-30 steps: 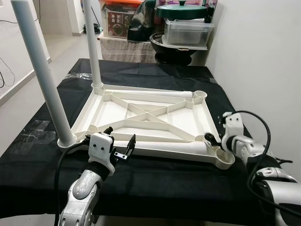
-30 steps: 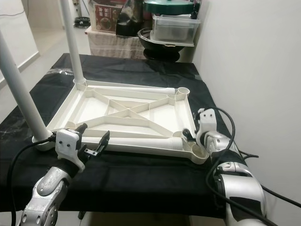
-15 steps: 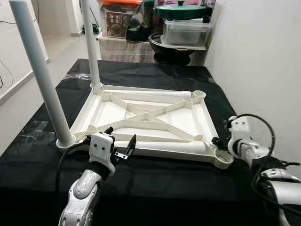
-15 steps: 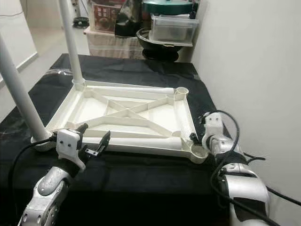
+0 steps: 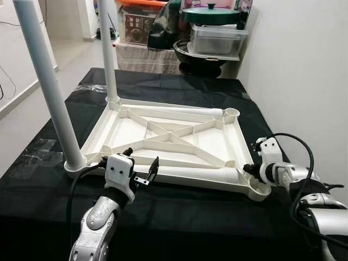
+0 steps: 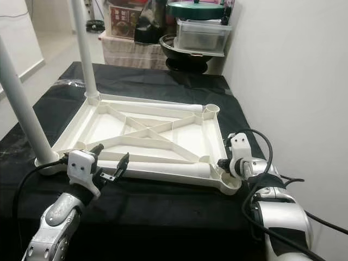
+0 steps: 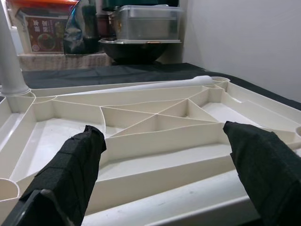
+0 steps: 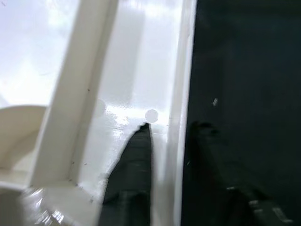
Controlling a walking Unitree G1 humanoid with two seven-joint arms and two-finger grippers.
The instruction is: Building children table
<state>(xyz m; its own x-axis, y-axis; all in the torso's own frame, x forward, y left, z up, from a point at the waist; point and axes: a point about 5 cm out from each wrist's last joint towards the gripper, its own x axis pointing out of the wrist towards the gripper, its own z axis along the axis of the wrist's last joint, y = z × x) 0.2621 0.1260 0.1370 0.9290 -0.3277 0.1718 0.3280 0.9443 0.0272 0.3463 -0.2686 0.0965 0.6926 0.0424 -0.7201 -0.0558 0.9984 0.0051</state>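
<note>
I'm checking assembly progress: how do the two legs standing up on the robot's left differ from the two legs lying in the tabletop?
The standing legs are upright, seated in the corner sockets on the left side of the upturned tabletop; the loose legs lie flat along its near and far edges. The right corner sockets are open, with nothing fitted. All four are plain white tubes. The left gripper hangs open by the near loose leg.

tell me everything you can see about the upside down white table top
The white table top is glossy plastic, lying underside up on the black cloth. Crossing ribs brace its inside. Round sockets sit at the corners; two upright legs fill the left ones, and two loose legs lie along its near and far edges. The right gripper is open astride its right rim.
</note>
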